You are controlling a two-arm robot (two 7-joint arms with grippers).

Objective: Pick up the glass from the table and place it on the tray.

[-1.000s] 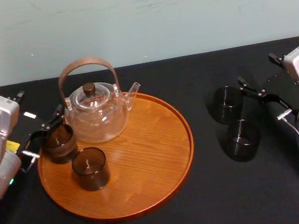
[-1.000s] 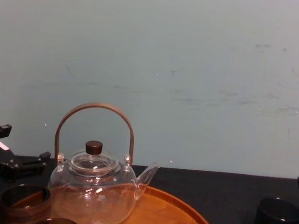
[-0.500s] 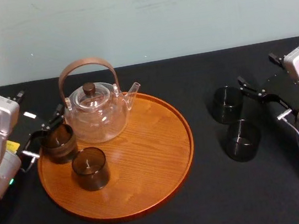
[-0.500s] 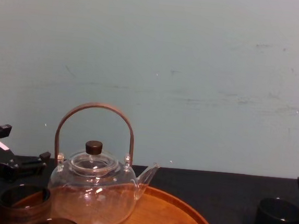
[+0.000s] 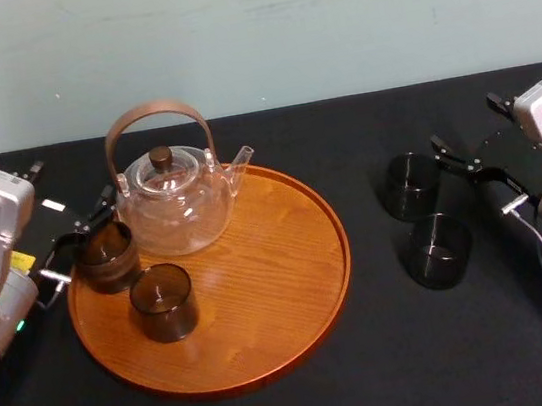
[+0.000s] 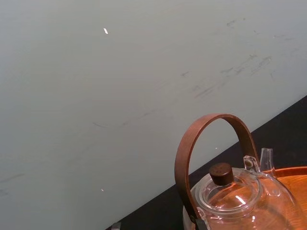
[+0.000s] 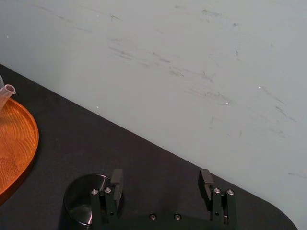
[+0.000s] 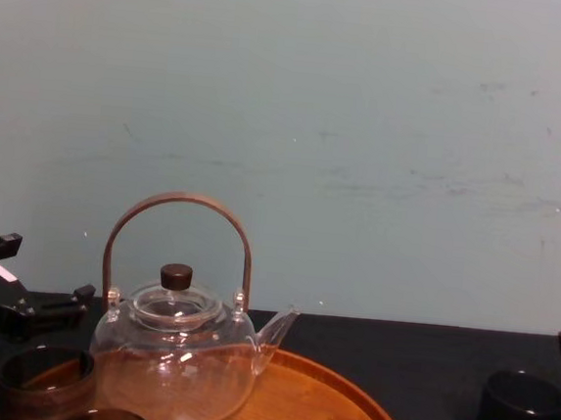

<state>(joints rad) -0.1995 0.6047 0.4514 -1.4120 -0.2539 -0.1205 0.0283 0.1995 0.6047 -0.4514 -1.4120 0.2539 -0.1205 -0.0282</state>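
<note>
Change over the last second: none that we could detect. Left gripper (image 5: 80, 242) sat at the left rim of the tray (image 5: 260, 265), fingers wide, against a tray glass (image 5: 105, 257) beside the teapot (image 5: 172, 202). Right gripper (image 7: 160, 182) waited with fingers wide, one next to the far glass (image 5: 412, 186) on the tabletop (image 5: 378, 390). The near glass (image 5: 440, 252) stood just beside it. We judged the next grasp not yet begun.
</note>
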